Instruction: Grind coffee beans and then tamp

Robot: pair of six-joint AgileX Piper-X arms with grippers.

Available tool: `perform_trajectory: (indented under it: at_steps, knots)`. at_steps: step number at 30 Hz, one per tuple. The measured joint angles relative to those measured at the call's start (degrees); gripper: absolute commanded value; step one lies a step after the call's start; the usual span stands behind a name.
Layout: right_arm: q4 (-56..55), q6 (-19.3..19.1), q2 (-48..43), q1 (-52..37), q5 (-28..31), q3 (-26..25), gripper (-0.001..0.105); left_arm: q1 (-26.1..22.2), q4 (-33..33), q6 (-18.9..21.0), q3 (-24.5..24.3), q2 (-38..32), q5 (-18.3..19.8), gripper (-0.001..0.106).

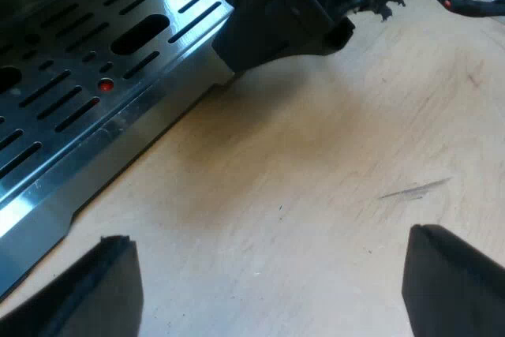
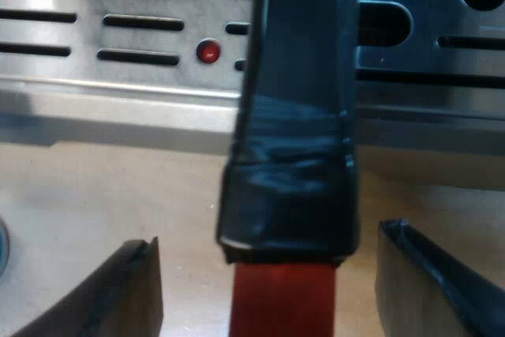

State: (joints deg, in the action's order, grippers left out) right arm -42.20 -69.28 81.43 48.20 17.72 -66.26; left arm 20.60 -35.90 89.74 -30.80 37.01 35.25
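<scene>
- The left end effector (image 1: 270, 236) hangs over bare wooden tabletop (image 1: 316, 179), its two black fingers set wide apart with nothing between them.
- Near it lies the espresso machine's slotted metal drip tray (image 1: 79, 128), with a small red dot (image 1: 105, 84) among the slots.
- A dark shape (image 1: 284, 13) stands at the tray's corner; it may be the other arm, but the view is too close to be sure.
- The right end effector (image 2: 272, 234) is open, one finger on each side of the holder's handle (image 2: 296, 116), with a gap showing on both sides.
- The handle is dark, wrapped in black tape, and finishes in a red end (image 2: 284, 297) between the fingers.
- It reaches out from over the drip tray, across the tray's front edge and above the tabletop.
</scene>
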Motion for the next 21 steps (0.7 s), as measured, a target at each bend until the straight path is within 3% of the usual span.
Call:
perform_trajectory:
  at_steps: [6,16,19,21]
  knots:
    - [-0.87,3.44,0.00,0.00,1.55,0.00,0.059,0.00,0.00,0.00,0.00,0.00,0.00,0.070]
    - [-0.88,3.71,0.00,0.00,1.82,0.00,0.059,0.00,0.00,0.00,0.00,0.00,0.00,0.070]
    - [-0.88,3.71,0.00,0.00,1.57,0.00,0.053,0.00,0.00,0.00,0.00,0.00,0.00,0.070]
    - [-0.88,3.71,0.00,0.00,1.59,0.00,0.040,0.00,0.00,0.00,0.00,0.00,0.00,0.070]
